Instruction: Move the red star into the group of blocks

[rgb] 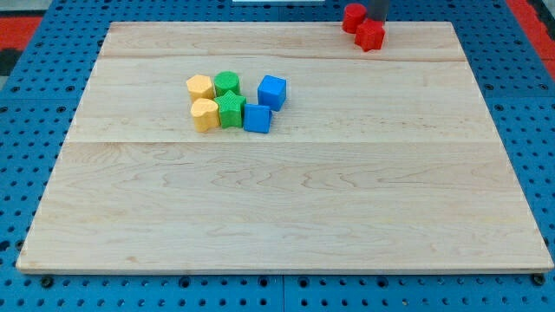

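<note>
The red star (370, 35) lies at the view's top right, near the board's top edge. A red round block (352, 16) touches it on its upper left. My tip (376, 19) is a dark rod coming in from the view's top edge, right behind the red star and beside the red round block. The group sits left of the board's middle: a yellow hexagon (200, 87), a green round block (227, 83), a blue cube (272, 92), a yellow heart (205, 114), a green star (231, 110) and a second blue block (257, 118). The red star is far up and right of the group.
The wooden board (286, 208) rests on a blue pegboard (26, 130) that shows around its edges. The two red blocks sit close to the board's top edge.
</note>
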Motion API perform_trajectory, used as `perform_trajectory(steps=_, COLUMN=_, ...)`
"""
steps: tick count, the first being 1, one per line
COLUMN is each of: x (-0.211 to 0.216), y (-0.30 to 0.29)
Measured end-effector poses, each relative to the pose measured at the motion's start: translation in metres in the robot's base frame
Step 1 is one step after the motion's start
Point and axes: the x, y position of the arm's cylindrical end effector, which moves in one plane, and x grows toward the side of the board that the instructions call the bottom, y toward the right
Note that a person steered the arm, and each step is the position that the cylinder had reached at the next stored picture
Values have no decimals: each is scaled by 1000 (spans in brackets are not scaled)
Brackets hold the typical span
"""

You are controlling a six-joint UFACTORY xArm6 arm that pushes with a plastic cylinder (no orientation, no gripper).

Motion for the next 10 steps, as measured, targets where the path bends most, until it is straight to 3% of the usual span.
perform_trajectory(steps=1, x=7, y=-6)
perform_trajectory(steps=3, x=101, y=-25)
perform_trajectory(steps=4, x=108, y=7)
perform_trajectory(steps=6, x=145, y=-145)
perform_trajectory(steps=7, x=110, y=-55)
perform_trajectory(steps=8, x=2, y=77)
perform_trajectory(steps=10, x=0, y=69)
